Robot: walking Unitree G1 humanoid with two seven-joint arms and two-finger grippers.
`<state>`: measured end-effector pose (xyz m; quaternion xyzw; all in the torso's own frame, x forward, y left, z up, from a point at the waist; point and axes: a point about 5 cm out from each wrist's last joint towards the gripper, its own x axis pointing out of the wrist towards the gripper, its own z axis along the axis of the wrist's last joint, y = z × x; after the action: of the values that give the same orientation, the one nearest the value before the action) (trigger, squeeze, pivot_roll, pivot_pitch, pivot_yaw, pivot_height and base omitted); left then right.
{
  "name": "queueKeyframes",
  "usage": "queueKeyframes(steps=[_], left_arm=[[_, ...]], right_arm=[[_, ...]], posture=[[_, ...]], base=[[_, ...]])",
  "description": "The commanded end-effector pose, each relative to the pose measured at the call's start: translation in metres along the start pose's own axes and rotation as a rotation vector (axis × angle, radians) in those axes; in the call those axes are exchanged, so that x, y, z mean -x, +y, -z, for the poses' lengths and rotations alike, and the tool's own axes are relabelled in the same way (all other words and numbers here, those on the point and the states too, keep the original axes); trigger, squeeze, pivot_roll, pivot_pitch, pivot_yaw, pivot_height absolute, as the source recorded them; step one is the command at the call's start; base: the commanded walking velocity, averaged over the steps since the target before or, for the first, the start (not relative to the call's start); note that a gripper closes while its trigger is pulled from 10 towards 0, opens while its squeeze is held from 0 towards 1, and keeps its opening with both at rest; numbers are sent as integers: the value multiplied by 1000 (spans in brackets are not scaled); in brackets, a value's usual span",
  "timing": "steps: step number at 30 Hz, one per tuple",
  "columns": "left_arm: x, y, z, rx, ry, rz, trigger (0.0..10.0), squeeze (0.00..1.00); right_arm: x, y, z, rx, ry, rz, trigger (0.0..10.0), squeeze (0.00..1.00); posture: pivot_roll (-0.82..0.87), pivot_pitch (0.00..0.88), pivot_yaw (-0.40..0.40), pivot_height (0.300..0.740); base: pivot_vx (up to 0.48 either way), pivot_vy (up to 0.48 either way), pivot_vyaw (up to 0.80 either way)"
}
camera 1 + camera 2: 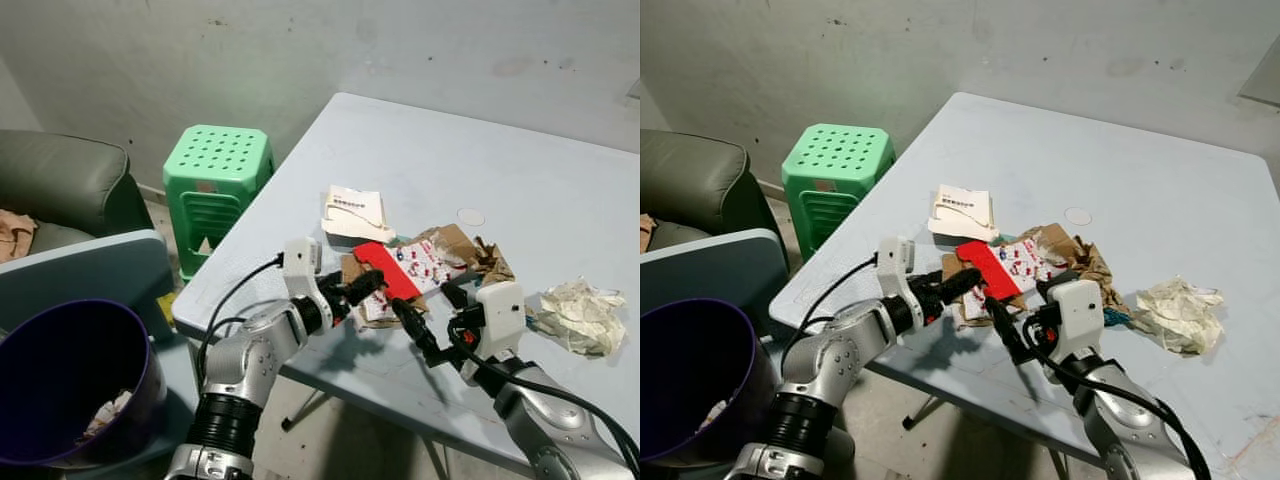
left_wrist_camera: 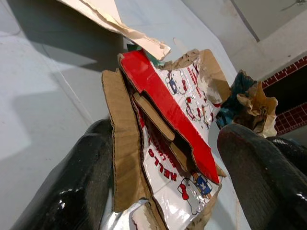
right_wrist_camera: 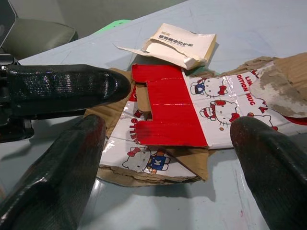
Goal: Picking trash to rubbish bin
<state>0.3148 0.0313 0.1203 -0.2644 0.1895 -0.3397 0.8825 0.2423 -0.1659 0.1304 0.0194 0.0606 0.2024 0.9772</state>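
A torn, flattened red and white cartoon carton lies near the table's front edge, on brown cardboard scraps. My left gripper is open at the carton's near left corner; in the left wrist view its fingers straddle the carton and one touches a brown flap. My right gripper is open just in front of the carton's near edge. In the right wrist view the carton lies between its fingers. The purple bin stands on a blue-grey chair at the lower left.
A beige paper packet, crumpled brown paper and a crumpled white wad also lie on the light blue table. A green plastic stool and a grey sofa stand to the left of the table.
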Motion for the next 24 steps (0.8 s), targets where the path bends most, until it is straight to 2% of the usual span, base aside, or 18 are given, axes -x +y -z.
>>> queueKeyframes(steps=[1,11,14,15,16,17,24], left_arm=[[-3,-6,-1,-10,12,19,10000,0],[-9,-6,-1,-17,27,32,10000,0],[-10,-10,-5,-3,-9,70,10000,0],[-10,-11,-7,1,-20,82,4863,0],[-10,-12,-8,4,-26,88,4863,0],[-10,-12,-10,4,-31,90,0,0],[-9,-14,-11,0,-40,112,0,0]], right_arm=[[3,0,-4,10,-9,11,10000,0],[12,-2,-2,13,-1,48,10000,0],[12,-2,-2,13,1,53,10000,0],[12,-2,-2,14,1,54,10000,0],[12,-1,-2,15,2,54,10000,0],[12,-1,-2,15,2,54,10000,0],[11,-1,-3,23,4,54,10000,0]], posture=[[-73,101,-32,740],[-102,122,-27,740],[-104,126,-27,740],[-104,126,-27,740],[-104,126,-27,740],[-102,129,-28,740],[-95,132,-34,740]], base=[[0,0,0],[0,0,0],[0,0,0],[0,0,0],[0,0,0],[0,0,0],[0,0,0]])
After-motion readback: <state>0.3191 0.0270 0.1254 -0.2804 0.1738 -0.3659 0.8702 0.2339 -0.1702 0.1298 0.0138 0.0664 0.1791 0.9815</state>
